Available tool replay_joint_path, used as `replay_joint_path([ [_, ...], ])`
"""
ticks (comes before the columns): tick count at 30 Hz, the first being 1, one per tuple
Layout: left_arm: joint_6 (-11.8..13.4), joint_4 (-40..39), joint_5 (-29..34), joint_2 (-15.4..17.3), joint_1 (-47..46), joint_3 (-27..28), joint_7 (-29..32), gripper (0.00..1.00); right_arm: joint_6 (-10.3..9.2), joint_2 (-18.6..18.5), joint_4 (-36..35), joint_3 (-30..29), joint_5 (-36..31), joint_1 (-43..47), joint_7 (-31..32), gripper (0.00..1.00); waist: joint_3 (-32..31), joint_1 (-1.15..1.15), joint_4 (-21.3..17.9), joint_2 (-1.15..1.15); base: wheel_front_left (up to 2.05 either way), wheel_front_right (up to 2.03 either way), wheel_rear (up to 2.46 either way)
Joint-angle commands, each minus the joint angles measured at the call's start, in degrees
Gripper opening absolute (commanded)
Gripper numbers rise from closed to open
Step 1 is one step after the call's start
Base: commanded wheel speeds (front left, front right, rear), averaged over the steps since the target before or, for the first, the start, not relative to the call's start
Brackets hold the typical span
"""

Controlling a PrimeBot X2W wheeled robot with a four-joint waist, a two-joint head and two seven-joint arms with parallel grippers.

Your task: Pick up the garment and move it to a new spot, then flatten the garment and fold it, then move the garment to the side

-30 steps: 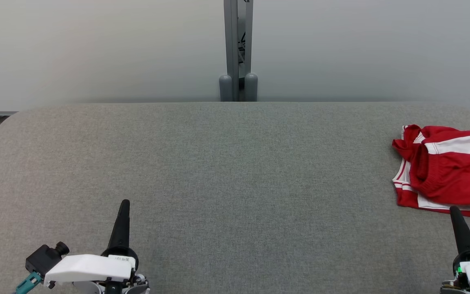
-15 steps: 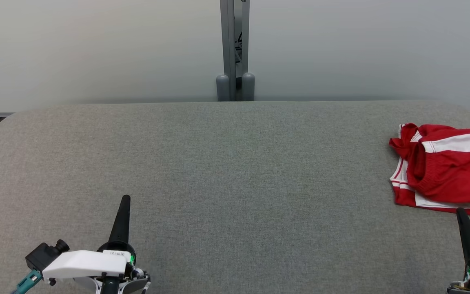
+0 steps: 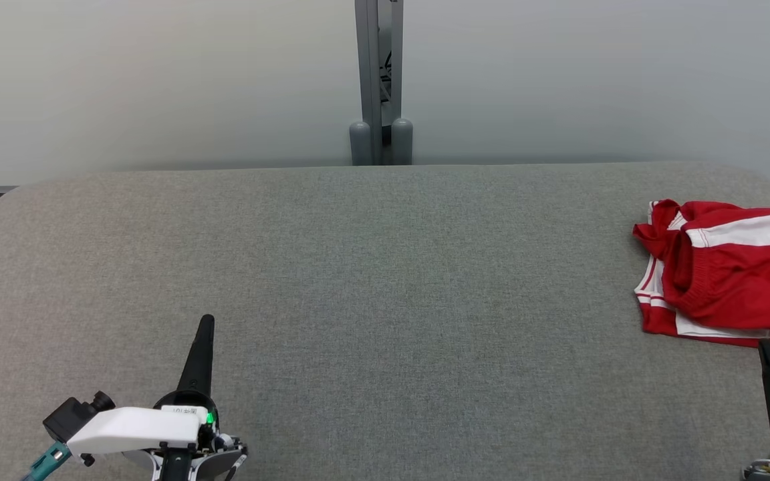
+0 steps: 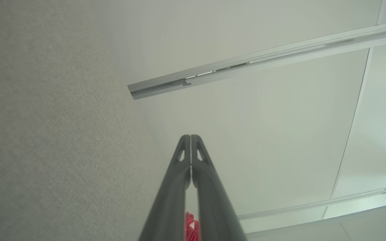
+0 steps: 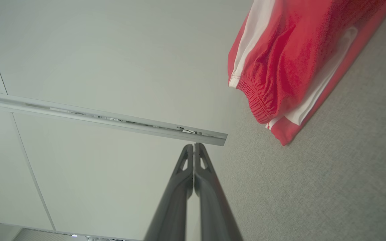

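The garment (image 3: 726, 274) is red with white stripes and lies folded at the far right edge of the grey cloth table (image 3: 385, 280). The right wrist view shows the garment (image 5: 290, 63) at its upper right, with its gathered waistband towards the camera. My right gripper (image 3: 767, 347) is shut and empty, its tip just short of the garment's near edge. Shut and empty too, my left gripper (image 3: 206, 322) hovers over the table's near left. In the wrist views each pair of fingertips (image 4: 190, 137) (image 5: 193, 146) is pressed together. A sliver of the garment (image 4: 191, 227) peeks between the left fingers.
A grey metal post (image 3: 378, 80) stands behind the table's far edge, against a pale wall (image 3: 158, 80). The table's corners are rounded.
The whole head picture has shifted slightly left, so the camera has moved. My right gripper has sunk lower and further right in view; the left gripper stands a little higher. The garment lies unchanged.
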Motion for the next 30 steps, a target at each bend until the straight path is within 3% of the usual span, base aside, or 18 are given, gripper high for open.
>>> replay_joint_path([
  [1, -0.46, -0.46, -1.3, 0.27, -1.46, 0.0, 0.48, 0.0, 0.03, -0.6, -0.78, -0.56, 1.67, 0.22, 0.71, 0.0, 0.01, 0.0, -0.07, 0.0, 0.0, 0.0, 0.0],
  [30, -1.35, -0.41, -9.58, 0.33, -2.22, -0.24, 1.95, 0.0, 0.02, -0.7, -1.3, -2.7, 11.36, 0.87, 3.88, 0.0, 0.17, 0.0, -0.89, 0.0, 0.0, 0.0, 0.0],
])
